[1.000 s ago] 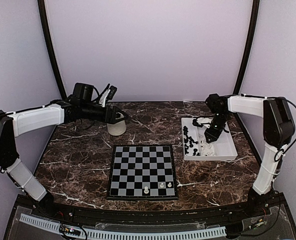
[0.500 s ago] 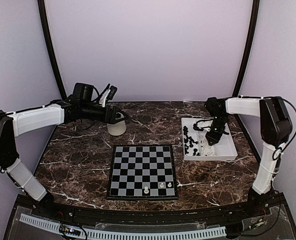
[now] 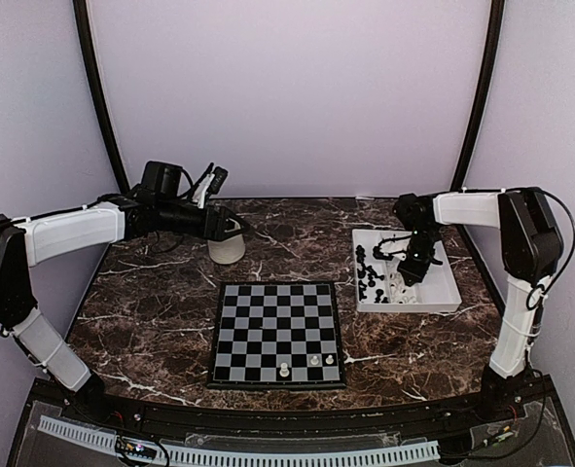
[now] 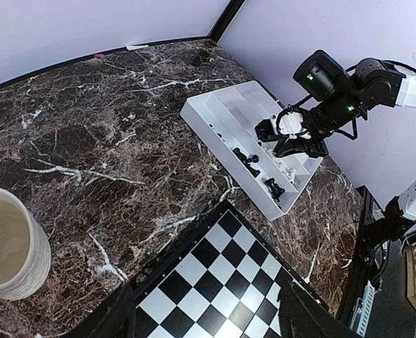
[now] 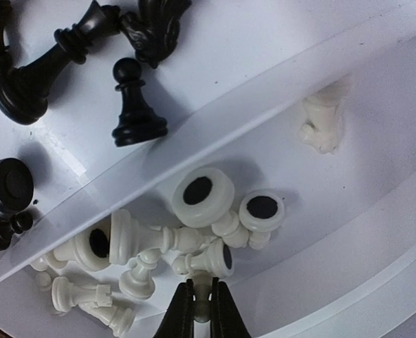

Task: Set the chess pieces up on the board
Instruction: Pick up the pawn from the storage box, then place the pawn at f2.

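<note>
The board (image 3: 277, 309) lies at the table's middle front, with three white chess pieces (image 3: 314, 360) on its near rows. More chess pieces lie loose in the white tray (image 3: 443, 292): black ones (image 5: 134, 105) in one compartment, white ones (image 5: 193, 204) heaped in the compartment beside it. My right gripper (image 5: 202, 304) reaches down into the tray and is shut on a white chess piece (image 5: 201, 294) at the near edge of the heap. My left gripper (image 3: 212, 180) hangs open and empty at the back left, above the table; its view looks down on the board's corner (image 4: 222, 282).
A white cup (image 3: 227, 245) stands on the marble table behind the board's left corner, just below the left gripper. The tray sits at the right, close to the board's far right corner. Purple walls close in the back and sides.
My right gripper has moved slightly down inside the tray and its fingers have closed on a white piece. The left arm has not moved.
</note>
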